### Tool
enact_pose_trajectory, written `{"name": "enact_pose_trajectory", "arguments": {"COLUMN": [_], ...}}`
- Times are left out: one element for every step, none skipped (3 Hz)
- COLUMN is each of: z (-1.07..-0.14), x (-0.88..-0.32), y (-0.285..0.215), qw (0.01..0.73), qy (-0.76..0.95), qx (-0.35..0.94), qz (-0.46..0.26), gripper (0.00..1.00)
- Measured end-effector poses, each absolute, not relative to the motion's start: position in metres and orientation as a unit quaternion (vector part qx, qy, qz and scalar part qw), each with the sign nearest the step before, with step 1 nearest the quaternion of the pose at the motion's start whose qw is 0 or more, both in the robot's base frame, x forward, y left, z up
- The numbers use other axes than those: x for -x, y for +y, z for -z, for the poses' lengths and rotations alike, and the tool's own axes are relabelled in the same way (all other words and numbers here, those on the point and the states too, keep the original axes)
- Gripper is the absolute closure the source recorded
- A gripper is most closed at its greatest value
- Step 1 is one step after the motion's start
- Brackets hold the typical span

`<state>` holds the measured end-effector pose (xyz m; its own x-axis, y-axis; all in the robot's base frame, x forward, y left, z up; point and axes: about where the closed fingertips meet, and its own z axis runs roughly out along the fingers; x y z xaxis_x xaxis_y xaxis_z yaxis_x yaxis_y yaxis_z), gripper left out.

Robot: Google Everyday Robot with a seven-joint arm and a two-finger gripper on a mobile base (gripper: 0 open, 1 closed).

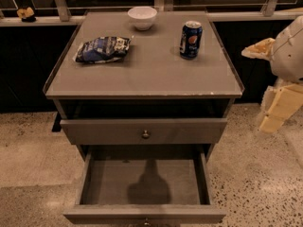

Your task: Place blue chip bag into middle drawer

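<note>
The blue chip bag (102, 49) lies crinkled on the left part of the grey cabinet top (151, 74). Below, the middle drawer (142, 213) is pulled out wide toward me, and its grey floor holds nothing but a shadow. My gripper (274, 110) hangs at the right edge of the view, beside the cabinet's right side and over the floor. It is well apart from the bag and nothing shows in its grasp.
A blue soda can (190, 39) stands upright on the right of the top. A white bowl (142, 18) sits at the back centre. The knobbed upper drawer front (145, 131) is nearly closed. Speckled floor (255, 183) surrounds the cabinet.
</note>
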<state>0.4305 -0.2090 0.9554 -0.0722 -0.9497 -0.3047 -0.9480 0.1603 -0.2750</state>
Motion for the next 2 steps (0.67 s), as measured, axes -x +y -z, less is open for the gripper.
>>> {"name": "enact_pose_trajectory", "arguments": {"z": [-0.9554, -0.9578], "x": [-0.4305, -0.4364], "y": [-0.2090, -0.2024], "qw": [0.210, 0.202], "qy": [0.732, 0.727], "qx": [0.648, 0.656], "qz": [0.002, 0.013], "gripper": [0.00, 0.00]}}
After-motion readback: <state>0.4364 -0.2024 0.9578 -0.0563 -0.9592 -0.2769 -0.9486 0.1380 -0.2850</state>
